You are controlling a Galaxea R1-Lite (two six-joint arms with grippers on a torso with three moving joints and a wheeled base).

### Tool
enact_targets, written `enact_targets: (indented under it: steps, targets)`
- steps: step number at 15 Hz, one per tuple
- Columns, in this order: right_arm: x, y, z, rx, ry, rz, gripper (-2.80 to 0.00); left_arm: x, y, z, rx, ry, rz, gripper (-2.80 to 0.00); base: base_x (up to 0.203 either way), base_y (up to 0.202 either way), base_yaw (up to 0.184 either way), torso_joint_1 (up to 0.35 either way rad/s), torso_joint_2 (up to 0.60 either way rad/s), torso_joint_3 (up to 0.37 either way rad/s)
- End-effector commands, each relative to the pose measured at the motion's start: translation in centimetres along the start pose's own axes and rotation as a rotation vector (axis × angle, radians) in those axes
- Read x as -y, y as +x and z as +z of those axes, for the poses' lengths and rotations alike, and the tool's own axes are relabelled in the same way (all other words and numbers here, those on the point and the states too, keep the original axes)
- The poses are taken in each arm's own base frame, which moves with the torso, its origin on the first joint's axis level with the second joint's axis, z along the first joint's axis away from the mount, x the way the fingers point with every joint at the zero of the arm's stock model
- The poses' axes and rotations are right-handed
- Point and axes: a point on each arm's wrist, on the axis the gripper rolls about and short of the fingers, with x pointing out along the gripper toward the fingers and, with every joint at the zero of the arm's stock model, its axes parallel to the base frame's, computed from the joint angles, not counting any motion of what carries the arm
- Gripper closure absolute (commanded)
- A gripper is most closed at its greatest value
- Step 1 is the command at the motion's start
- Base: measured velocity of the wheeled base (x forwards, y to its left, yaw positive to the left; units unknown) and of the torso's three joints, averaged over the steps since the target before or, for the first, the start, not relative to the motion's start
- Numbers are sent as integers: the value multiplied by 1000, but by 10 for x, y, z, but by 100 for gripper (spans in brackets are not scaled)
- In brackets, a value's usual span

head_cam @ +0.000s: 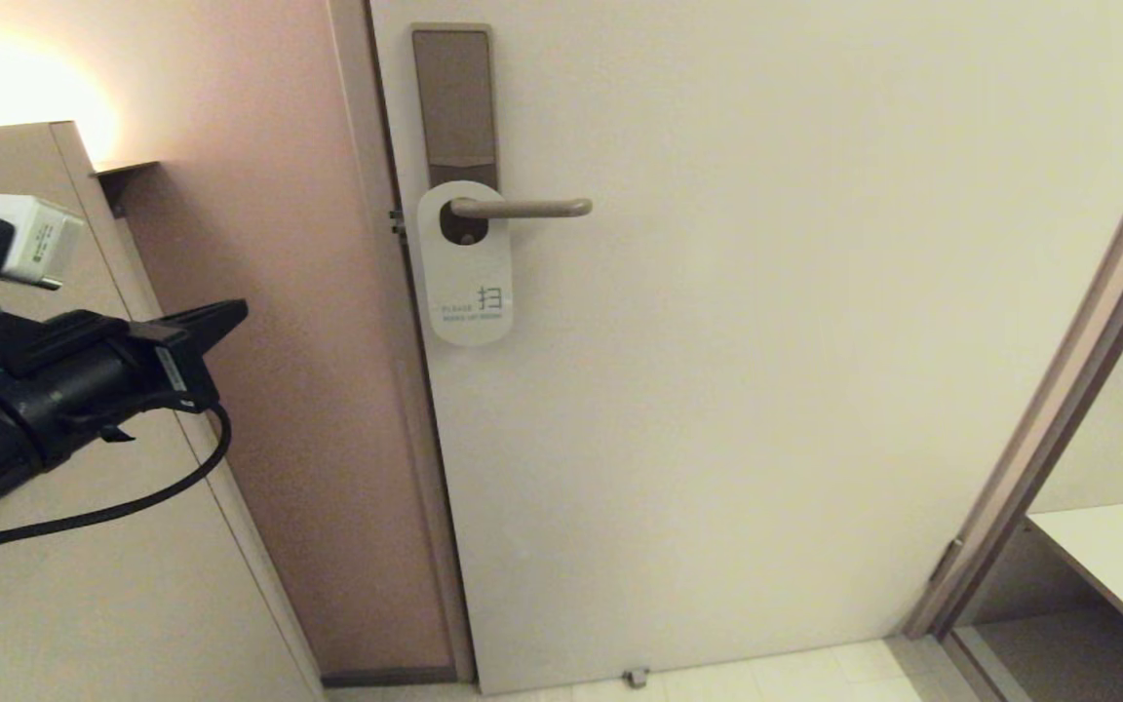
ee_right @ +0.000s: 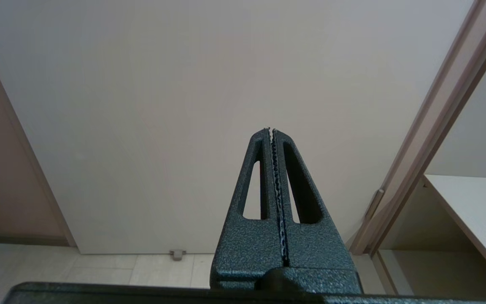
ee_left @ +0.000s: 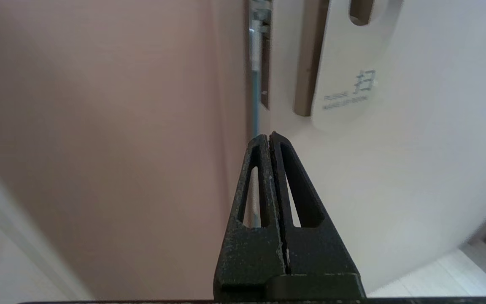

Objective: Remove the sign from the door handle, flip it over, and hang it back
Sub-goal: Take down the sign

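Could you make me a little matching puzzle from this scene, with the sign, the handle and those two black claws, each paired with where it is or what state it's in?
Things:
1. sign
2. door handle
3. left gripper
4. right gripper

Descriptions:
A. level bronze-grey lever passing through an oval hole
B. shut, low down, facing the bare lower part of the door
C. hanging with its white side out
D. shut, raised on the left, apart from the sign, in front of the pinkish wall

Pairs: 1-C, 2-A, 3-D, 4-B

Pink wall (head_cam: 269, 292), pale tiled floor (head_cam: 766, 678)
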Motion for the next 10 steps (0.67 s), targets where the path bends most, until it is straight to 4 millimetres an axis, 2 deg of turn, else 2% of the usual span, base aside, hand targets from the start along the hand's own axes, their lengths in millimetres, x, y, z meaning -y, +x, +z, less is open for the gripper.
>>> enact_targets:
  steps: [1, 6, 10]
  targets:
    - [0, 0, 0, 0, 0, 1, 0, -1, 14, -7, -32, -7, -14, 0, 0, 0, 0, 0, 0, 0]
    - [0, 0, 0, 0, 0, 2, 0, 3, 40, -16, -70, -13, -48, 0, 0, 0, 0, 0, 0, 0]
    - [0, 0, 0, 0, 0, 1, 0, 0, 56, -14, -60, -12, -48, 0, 0, 0, 0, 0, 0, 0]
